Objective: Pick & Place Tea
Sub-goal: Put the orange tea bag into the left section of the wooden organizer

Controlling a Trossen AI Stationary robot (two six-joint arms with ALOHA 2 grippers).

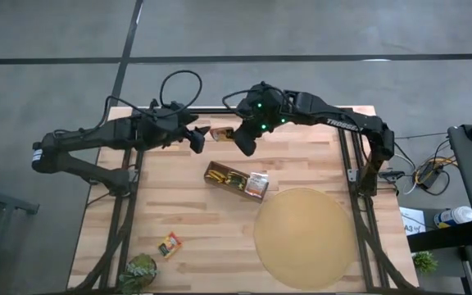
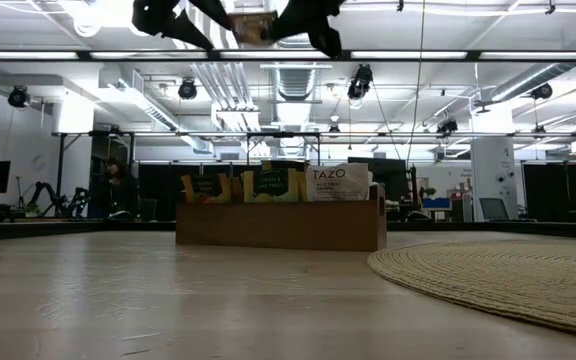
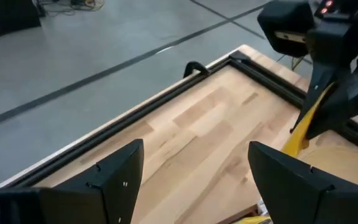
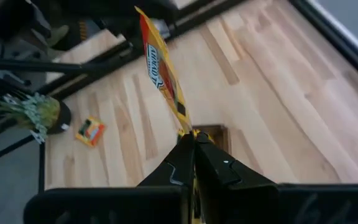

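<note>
Left gripper (image 1: 197, 139) is seen raised above the far part of the wooden table (image 1: 187, 213), its fingers (image 3: 120, 177) spread wide apart with nothing between them. Just to its right, an orange-yellow tea sachet (image 1: 222, 133) is held in the air, pinched at one corner by the right gripper (image 1: 244, 143), whose fingers are pressed together on it; in the right wrist view the sachet (image 4: 161, 74) stands up edge-on from the closed fingertips. Nearer the middle of the table, a brown wooden box (image 1: 236, 181) is seen with more sachets standing in it. A single orange sachet (image 1: 169, 244) lies flat near the front left corner, beside a small green plant (image 1: 140, 272). To the right, a round tan mat (image 1: 306, 238) rests on the table.
</note>
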